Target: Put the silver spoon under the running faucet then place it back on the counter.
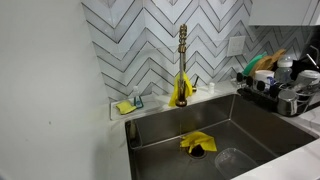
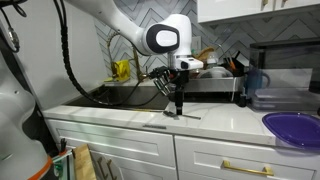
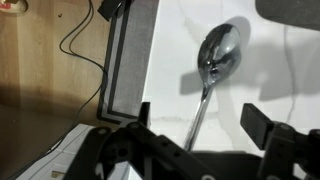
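Note:
The silver spoon (image 3: 220,55) lies flat on the white counter (image 3: 285,75), its bowl pointing away from me and its handle running back between my fingers. My gripper (image 3: 200,122) is open, with one finger on each side of the handle and neither touching it. In an exterior view the gripper (image 2: 178,104) points straight down just above the spoon (image 2: 186,117) on the counter (image 2: 120,118). The brass-gold faucet (image 1: 183,55) stands behind the steel sink basin (image 1: 240,125). I cannot tell whether water is running.
A yellow cloth (image 1: 197,143) lies in the basin and another hangs at the faucet base (image 1: 182,92). A dish rack with dishes (image 1: 285,85) stands beside the sink. A purple lid (image 2: 295,128) sits on the counter. The counter edge and a dark floor mat (image 3: 125,60) show beside the spoon.

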`<state>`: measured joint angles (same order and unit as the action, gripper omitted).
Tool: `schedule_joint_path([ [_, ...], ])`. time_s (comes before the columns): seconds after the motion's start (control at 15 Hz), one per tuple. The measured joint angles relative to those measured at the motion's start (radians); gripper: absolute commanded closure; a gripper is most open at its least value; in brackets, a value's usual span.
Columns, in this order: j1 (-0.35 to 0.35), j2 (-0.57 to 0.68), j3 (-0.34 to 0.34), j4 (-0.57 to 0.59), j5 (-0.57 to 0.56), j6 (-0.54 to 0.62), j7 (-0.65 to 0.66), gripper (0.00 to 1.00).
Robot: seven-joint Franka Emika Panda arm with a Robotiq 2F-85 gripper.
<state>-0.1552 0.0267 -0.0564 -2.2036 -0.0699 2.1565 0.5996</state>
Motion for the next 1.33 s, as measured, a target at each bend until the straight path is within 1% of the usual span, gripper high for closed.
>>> schedule_joint_path([
  [0.07,0.002,0.006,-0.002,0.0,0.004,0.001,0.0,0.43],
  [0.13,0.003,0.01,-0.004,0.0,0.007,0.002,0.0,0.43],
  [0.2,0.004,0.014,-0.006,0.0,0.011,0.003,0.0,0.34],
  [0.27,0.004,0.018,-0.007,0.0,0.015,0.006,0.0,0.18],
  [0.33,0.005,0.022,-0.007,0.0,0.021,0.01,0.0,0.17],
  [0.4,0.005,0.025,-0.008,0.0,0.029,0.017,0.0,0.12],
  [0.47,0.005,0.028,-0.01,0.0,0.037,0.024,0.0,0.04],
  [0.53,0.006,0.03,-0.011,0.0,0.044,0.03,0.0,0.05],
  [0.6,0.006,0.033,-0.012,0.0,0.049,0.038,0.0,0.13],
  [0.73,0.008,0.037,-0.016,0.0,0.059,0.05,0.0,0.34],
  [1.07,0.01,0.05,-0.02,0.0,0.076,0.062,0.0,0.72],
  [1.13,0.011,0.052,-0.02,0.001,0.08,0.062,0.0,0.81],
  [1.27,0.012,0.055,-0.021,0.002,0.089,0.063,0.0,0.94],
  [1.33,0.012,0.056,-0.021,0.003,0.095,0.063,0.0,0.99],
])
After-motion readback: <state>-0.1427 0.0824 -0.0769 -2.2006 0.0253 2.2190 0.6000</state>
